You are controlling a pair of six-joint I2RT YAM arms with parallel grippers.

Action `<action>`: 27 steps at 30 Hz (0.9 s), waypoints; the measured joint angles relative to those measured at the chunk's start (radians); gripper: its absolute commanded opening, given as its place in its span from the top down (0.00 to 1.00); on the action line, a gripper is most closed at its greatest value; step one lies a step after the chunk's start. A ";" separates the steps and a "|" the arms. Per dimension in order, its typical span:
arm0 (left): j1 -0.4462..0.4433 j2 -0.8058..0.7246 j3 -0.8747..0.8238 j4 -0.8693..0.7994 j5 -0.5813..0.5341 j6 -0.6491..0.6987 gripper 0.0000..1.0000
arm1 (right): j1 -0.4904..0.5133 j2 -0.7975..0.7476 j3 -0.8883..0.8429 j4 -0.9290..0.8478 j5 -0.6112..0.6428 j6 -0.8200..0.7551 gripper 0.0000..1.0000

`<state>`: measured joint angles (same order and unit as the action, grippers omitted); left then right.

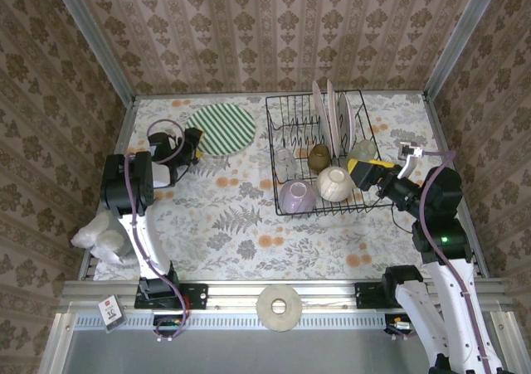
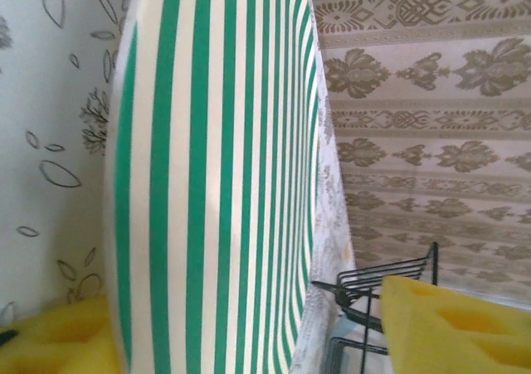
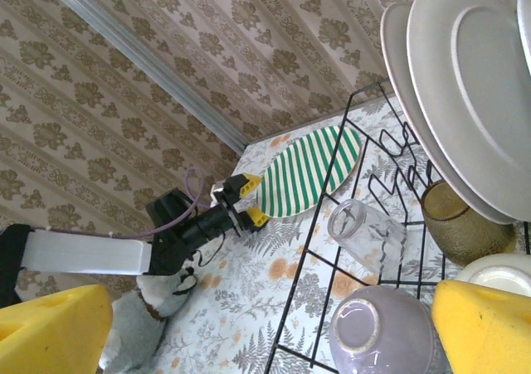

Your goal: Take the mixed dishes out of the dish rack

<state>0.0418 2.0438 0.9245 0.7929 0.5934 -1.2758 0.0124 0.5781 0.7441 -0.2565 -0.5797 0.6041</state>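
Left wrist view: yellow pads (image 2: 50, 345) of the left gripper (image 3: 253, 198) at 7 and 5 o'clock, spread wide apart, with the green-striped plate (image 2: 207, 183) lying flat on the floral table (image 1: 232, 225) between them. Clamped on nothing; contact between pads and plate rim impossible to judge. From the right wrist view, same parted fingers straddling the plate's rim at about 8 o'clock. Top view: plate at 11 o'clock on the table, outside the dish rack (image 1: 274, 154) and just to its 9 o'clock side. Right gripper (image 1: 357, 172) with jaws at full spread, empty, poised at the rack's 4 o'clock edge, just beside the cream bowl (image 1: 333, 183). Inside the rack: lilac bowl (image 1: 296, 196) upside down at 7 o'clock, clear glass (image 1: 285, 162) on its side above it, amber cup (image 1: 319, 157) near the middle, pale green tumbler (image 1: 365, 150) at 3 o'clock, upright plates (image 1: 332, 121) slotted on edge toward 12 o'clock. Farther out, white plush dog (image 1: 104, 241) at the table's 8 o'clock edge and pale ring-shaped disc (image 1: 279, 308) on the rail at 6 o'clock.
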 measured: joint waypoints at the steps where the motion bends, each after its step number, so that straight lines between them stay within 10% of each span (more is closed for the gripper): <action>1: 0.004 -0.014 -0.002 -0.027 -0.011 0.010 0.16 | 0.000 0.000 0.001 -0.008 0.008 0.000 0.00; 5: 0.019 -0.096 -0.009 -0.167 -0.044 0.043 0.00 | 0.000 0.000 0.001 -0.035 0.060 -0.004 0.00; 18: 0.032 -0.430 -0.054 -0.630 -0.206 0.136 0.00 | 0.021 0.085 0.082 -0.093 0.180 -0.022 0.02; 27: -0.074 -0.821 -0.073 -0.844 -0.322 0.357 0.00 | 0.257 0.282 0.298 -0.136 0.388 -0.122 0.07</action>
<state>-0.0322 1.2228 0.8516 -0.0509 0.2718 -0.9184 0.2691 0.8600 1.0424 -0.3923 -0.1917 0.4820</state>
